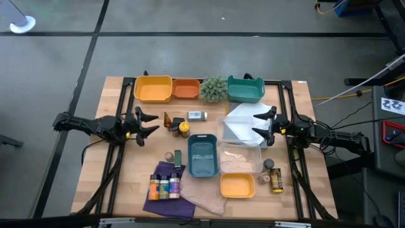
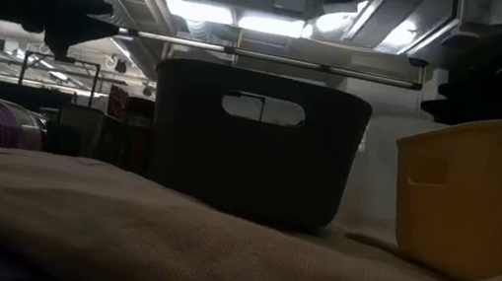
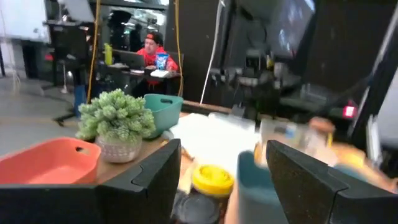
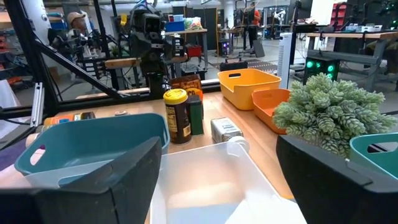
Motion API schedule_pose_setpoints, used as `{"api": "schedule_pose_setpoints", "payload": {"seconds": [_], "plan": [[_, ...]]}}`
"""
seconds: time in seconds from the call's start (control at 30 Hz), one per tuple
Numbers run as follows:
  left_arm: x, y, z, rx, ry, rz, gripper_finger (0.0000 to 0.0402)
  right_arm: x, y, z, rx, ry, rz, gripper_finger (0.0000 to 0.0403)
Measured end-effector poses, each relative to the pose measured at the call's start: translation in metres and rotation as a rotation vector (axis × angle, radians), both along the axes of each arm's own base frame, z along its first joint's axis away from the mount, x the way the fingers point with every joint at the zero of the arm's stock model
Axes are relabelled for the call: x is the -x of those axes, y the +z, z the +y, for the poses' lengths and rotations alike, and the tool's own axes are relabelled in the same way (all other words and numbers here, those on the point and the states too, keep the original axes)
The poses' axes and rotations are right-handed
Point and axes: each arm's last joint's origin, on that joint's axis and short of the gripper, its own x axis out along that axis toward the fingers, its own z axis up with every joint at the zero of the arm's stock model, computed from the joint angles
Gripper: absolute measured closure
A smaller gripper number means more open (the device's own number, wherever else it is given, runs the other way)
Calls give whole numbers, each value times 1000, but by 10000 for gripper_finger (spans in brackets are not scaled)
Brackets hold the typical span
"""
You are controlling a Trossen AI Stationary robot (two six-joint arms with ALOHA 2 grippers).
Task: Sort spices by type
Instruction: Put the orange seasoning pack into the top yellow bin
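Wooden table (image 1: 126,171) on grey floor. Left claw (image 1: 140,125) hovers at left edge, fingers apart, holding nothing. Three labelled spice bottles (image 1: 164,187) stand in row on purple cloth (image 1: 166,201) near front. Yellow-lidded dark jar (image 1: 183,128) and white jar (image 1: 197,116) lying on side sit mid-table. Teal tray (image 1: 202,156) just beyond. Right claw (image 1: 262,125) hangs spread over clear container (image 1: 243,125), empty. Two more jars (image 1: 274,177) front right.

trays (image 1: 154,88) behind | spices (image 1: 164,186) front-left on cloth (image 1: 166,199) | bin (image 1: 202,156) centre
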Motion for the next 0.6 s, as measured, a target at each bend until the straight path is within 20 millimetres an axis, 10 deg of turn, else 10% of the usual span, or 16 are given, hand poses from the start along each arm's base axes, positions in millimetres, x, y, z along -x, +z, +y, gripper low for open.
{"api": "schedule_pose_setpoints", "payload": {"seconds": [0.6], "plan": [[5,39,6,224,188,-214,180,0,1,0,-51,-10,-20,86]]}}
